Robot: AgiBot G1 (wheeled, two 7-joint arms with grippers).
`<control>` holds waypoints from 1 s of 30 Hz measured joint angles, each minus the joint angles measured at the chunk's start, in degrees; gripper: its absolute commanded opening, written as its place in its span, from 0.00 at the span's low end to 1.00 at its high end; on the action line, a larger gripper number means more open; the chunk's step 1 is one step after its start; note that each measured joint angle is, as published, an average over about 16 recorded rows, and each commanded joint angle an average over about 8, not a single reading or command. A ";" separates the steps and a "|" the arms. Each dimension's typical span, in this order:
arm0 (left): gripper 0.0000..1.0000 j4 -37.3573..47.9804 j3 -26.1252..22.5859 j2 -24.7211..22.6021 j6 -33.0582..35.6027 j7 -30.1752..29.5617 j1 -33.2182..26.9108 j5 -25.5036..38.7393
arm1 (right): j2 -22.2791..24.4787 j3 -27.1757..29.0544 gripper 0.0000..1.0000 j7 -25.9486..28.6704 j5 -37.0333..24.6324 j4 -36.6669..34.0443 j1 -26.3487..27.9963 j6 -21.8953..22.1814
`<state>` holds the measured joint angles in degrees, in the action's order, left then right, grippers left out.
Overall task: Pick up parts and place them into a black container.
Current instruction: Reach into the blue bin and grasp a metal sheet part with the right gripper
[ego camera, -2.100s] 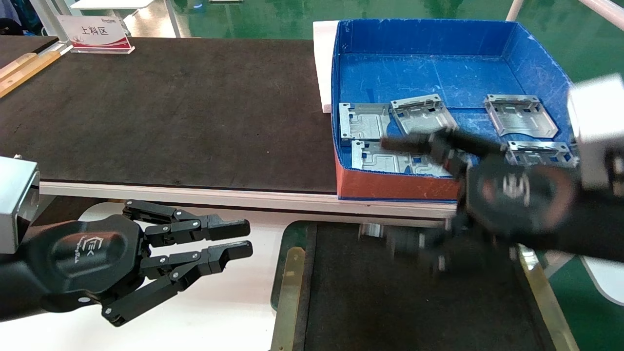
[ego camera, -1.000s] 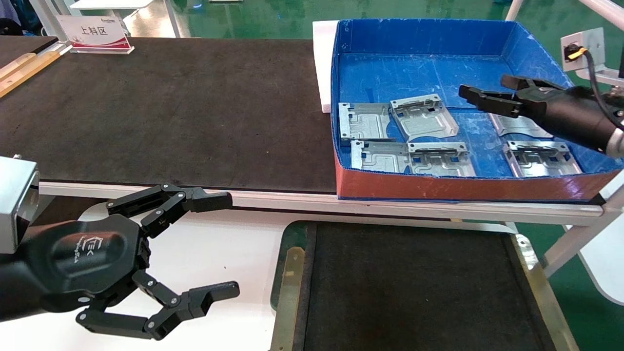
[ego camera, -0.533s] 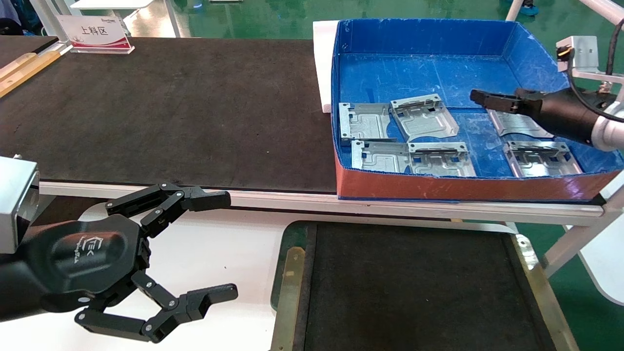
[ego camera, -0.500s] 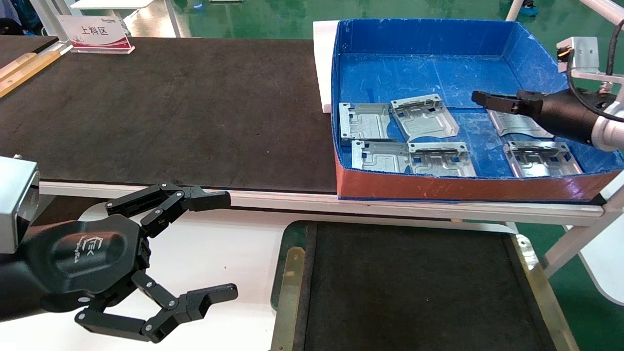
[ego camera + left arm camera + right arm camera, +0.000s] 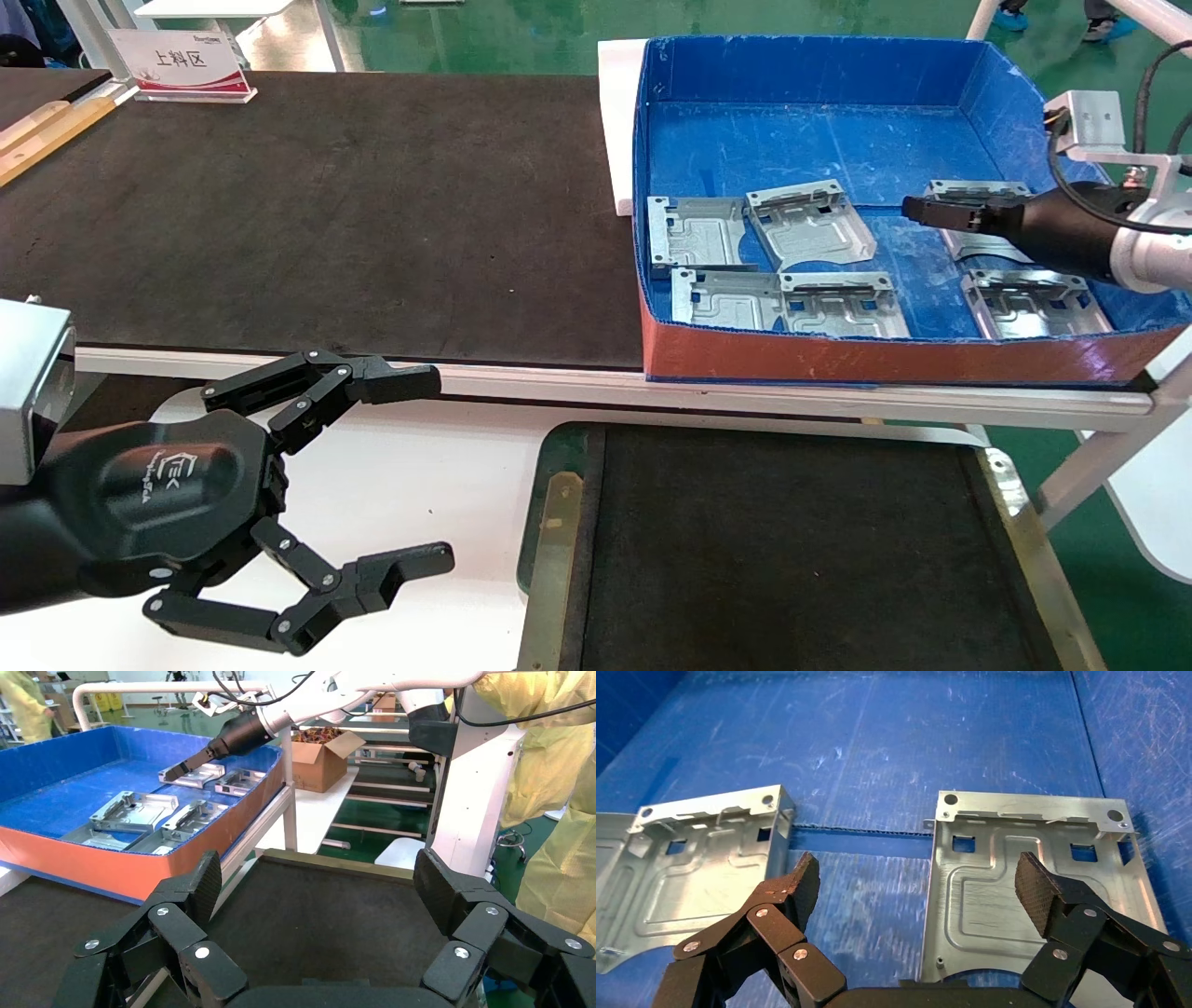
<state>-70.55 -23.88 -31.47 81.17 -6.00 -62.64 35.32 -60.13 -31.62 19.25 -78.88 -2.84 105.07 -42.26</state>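
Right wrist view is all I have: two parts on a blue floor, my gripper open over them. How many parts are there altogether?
Observer: Six parts lie in the blue box; the right gripper is over the far right part.
Operator: Anything in the black container?
Observer: The black container sits in front of the box, nearer the robot, with no parts showing in it.
Operator: And the left gripper?
Observer: The left gripper is open, over the white surface left of the container.

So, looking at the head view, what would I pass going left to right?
Left claw → black container → blue box holding the parts → right claw.
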 measured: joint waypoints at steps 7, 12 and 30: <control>1.00 0.00 0.00 0.00 0.00 0.00 0.00 0.00 | -0.15 -0.62 0.00 1.43 -0.88 0.79 -0.53 0.96; 1.00 0.00 0.00 0.00 0.00 0.00 0.00 0.00 | -0.18 -0.86 0.00 2.03 -1.23 1.32 -0.97 1.28; 1.00 0.00 0.00 0.00 0.00 0.00 0.00 0.00 | -0.56 -1.55 0.00 2.72 -2.21 2.46 -1.64 1.88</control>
<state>-70.55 -23.88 -31.47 81.17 -6.00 -62.64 35.31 -60.69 -33.17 21.97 -81.09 -0.38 103.43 -40.38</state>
